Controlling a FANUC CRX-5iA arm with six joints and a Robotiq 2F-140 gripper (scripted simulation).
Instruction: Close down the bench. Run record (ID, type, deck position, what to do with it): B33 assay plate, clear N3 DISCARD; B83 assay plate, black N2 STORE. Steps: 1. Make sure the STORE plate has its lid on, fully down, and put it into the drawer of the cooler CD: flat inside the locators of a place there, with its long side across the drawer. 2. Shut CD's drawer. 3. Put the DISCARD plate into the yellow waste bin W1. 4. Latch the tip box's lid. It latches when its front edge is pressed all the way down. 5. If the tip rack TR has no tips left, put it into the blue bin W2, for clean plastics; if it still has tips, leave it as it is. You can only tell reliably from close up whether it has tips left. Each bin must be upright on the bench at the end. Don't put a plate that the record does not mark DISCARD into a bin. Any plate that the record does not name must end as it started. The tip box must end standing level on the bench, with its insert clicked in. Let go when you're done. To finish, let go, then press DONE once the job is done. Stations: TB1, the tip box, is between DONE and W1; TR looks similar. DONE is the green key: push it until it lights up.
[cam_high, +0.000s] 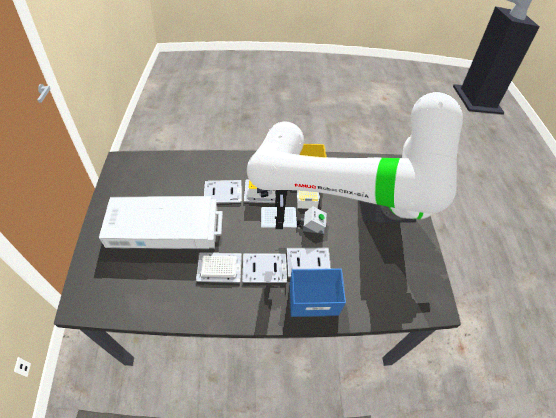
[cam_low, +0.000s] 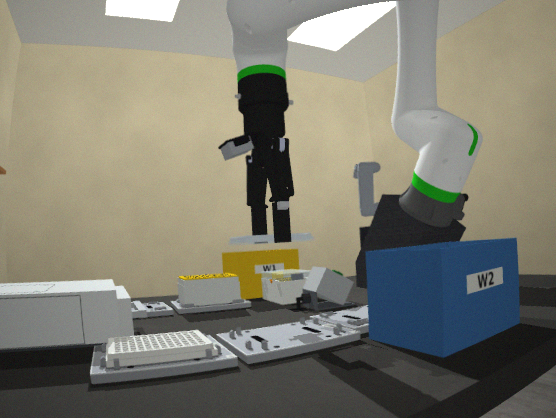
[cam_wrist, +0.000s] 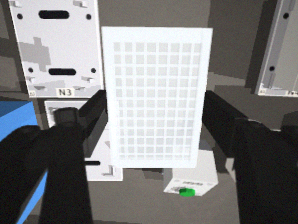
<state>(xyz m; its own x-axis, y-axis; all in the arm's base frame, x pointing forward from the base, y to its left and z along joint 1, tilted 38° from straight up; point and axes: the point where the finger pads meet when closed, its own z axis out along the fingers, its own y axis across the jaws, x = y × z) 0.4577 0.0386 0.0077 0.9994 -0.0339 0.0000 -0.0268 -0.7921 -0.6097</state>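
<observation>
My gripper (cam_high: 282, 218) is shut on the clear assay plate (cam_wrist: 156, 95), one finger on each long side. It holds the plate level, well above the bench; in the exterior view the plate (cam_low: 270, 238) hangs just in front of and above the yellow bin W1 (cam_low: 260, 272). From above, the plate is over the bench's middle, short of W1 (cam_high: 313, 150). The empty N3 nest (cam_wrist: 55, 45) shows in the wrist view. The cooler CD (cam_high: 157, 222) stands at the left with its drawer closed. I see no black plate.
The DONE key's block (cam_high: 316, 219) sits right of the gripper, and the key shows green in the wrist view (cam_wrist: 186, 192). The tip box (cam_low: 282, 286) and the tip rack (cam_low: 208, 289) stand before W1. The blue bin W2 (cam_high: 317, 291) is front right. A white plate (cam_high: 217, 266) sits in a front nest.
</observation>
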